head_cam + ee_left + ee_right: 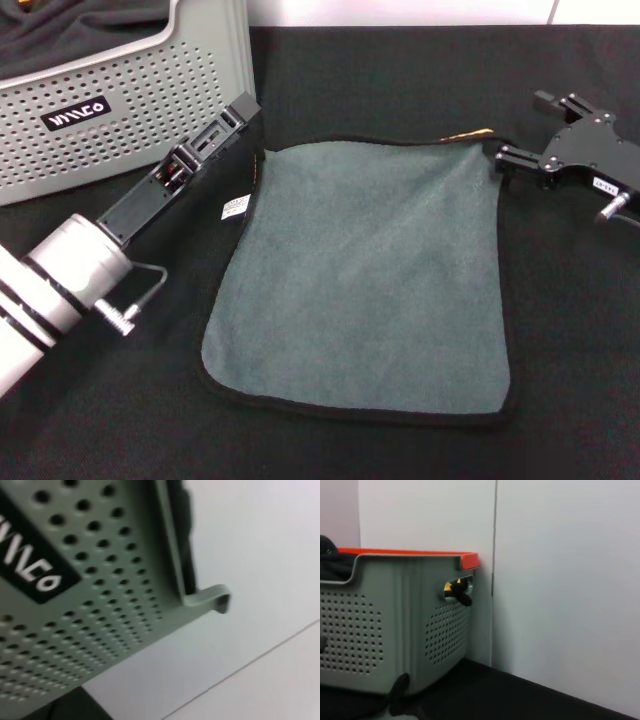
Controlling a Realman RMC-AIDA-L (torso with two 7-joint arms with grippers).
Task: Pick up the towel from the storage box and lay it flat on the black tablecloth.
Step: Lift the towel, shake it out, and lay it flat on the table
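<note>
Head view: the towel (365, 275) lies grey-green side up on the black tablecloth (400, 80), nearly flat, well clear of the box (150, 100). The left tool (247, 108) sits at the towel's far left corner, beside the white tag (235, 208); whether its fingers are apart or together cannot be told. The right tool (500, 160) sits at the far right corner, where a strip of yellow-orange underside (470, 135) shows; its fingers are apart.

Judged step: finish the lay. The right corner is let go; make sure the left is too, then withdraw outward and upward so no edge drags or folds back.

The box holds bunched dark fabric (70, 30). Right wrist view: a black-and-yellow item (457, 590) shows at its side handle slot.
</note>
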